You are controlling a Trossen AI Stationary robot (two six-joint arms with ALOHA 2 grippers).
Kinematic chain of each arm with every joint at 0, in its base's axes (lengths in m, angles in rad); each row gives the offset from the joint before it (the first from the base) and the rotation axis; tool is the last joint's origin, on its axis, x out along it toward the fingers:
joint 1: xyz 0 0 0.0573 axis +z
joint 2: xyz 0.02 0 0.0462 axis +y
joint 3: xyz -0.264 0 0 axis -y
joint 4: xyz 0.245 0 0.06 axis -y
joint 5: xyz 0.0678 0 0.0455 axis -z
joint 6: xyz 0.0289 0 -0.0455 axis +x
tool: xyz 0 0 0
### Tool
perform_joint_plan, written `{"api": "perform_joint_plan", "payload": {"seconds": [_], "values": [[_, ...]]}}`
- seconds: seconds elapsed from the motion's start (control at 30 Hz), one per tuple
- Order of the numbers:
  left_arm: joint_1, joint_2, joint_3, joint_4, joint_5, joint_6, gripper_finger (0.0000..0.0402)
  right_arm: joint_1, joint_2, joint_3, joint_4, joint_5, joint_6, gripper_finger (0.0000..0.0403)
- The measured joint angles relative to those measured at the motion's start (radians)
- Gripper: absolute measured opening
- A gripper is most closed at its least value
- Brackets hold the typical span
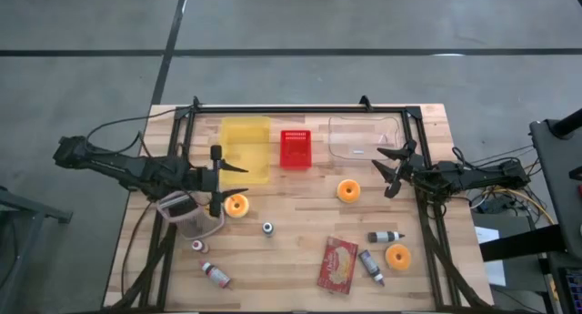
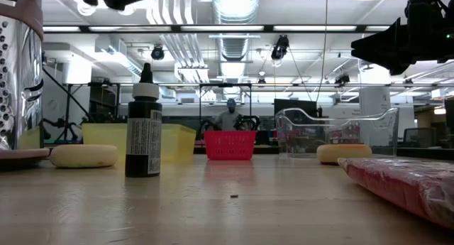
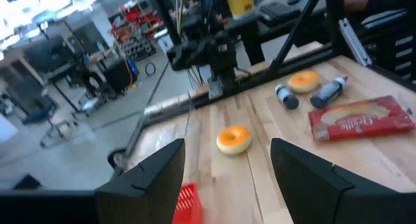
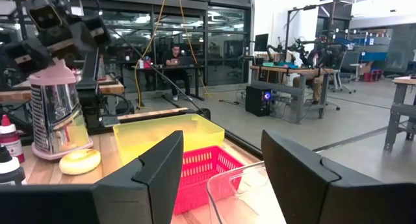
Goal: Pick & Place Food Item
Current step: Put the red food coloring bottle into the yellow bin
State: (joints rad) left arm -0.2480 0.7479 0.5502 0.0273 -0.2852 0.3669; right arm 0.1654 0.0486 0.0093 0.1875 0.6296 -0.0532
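Three orange-glazed donuts lie flat on the wooden table: one (image 1: 235, 205) just near-side of my left gripper (image 1: 238, 180), one (image 1: 347, 191) in the middle, and one (image 1: 397, 257) at the near right. A red cracker packet (image 1: 336, 264) lies flat near the front. My left gripper hangs open above the table, pointing toward the table's right; between its fingers the left wrist view shows the middle donut (image 3: 234, 138) farther off. My right gripper (image 1: 386, 173) is open at the table's right side and points left toward the red basket (image 4: 201, 172). Neither gripper holds anything.
A yellow bin (image 1: 247, 146), a red basket (image 1: 296, 148) and a clear container (image 1: 364, 136) stand along the far edge. A metal grater with a pink top (image 1: 186, 214) stands under my left arm. Several small bottles (image 1: 386, 236) (image 1: 215, 275) (image 1: 268, 227) are scattered toward the front.
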Motion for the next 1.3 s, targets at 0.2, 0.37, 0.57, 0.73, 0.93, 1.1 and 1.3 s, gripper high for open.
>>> {"api": "perform_joint_plan", "payload": {"seconds": [0.2, 0.37, 0.57, 0.73, 0.93, 1.1, 1.3], "values": [[-0.042, 0.014, 0.104, -0.082, -0.003, 0.023, 0.0232, 0.0, 0.0, 0.0, 0.0, 0.0, 0.0, 0.0203], [-0.1, 0.05, 0.136, -0.094, -0.036, 0.01, 0.0232, 0.0, 0.0, 0.0, 0.0, 0.0, 0.0, 0.0203], [-0.198, 0.128, 0.185, -0.084, -0.204, 0.031, 0.0232, 0.0, 0.0, 0.0, 0.0, 0.0, 0.0, 0.0203], [-0.279, 0.188, 0.243, -0.158, -0.365, -0.025, 0.0232, 0.0, 0.0, 0.0, 0.0, 0.0, 0.0, 0.0203], [-0.381, 0.269, 0.283, -0.202, -0.55, -0.117, 0.0232, 0.0, 0.0, 0.0, 0.0, 0.0, 0.0, 0.0203], [-0.456, 0.32, 0.317, -0.204, -0.604, -0.169, 0.0232, 0.0, 0.0, 0.0, 0.0, 0.0, 0.0, 0.0203], [-0.519, 0.351, 0.342, -0.263, -0.622, -0.295, 0.0232, 0.0, 0.0, 0.0, 0.0, 0.0, 0.0, 0.0203]]}}
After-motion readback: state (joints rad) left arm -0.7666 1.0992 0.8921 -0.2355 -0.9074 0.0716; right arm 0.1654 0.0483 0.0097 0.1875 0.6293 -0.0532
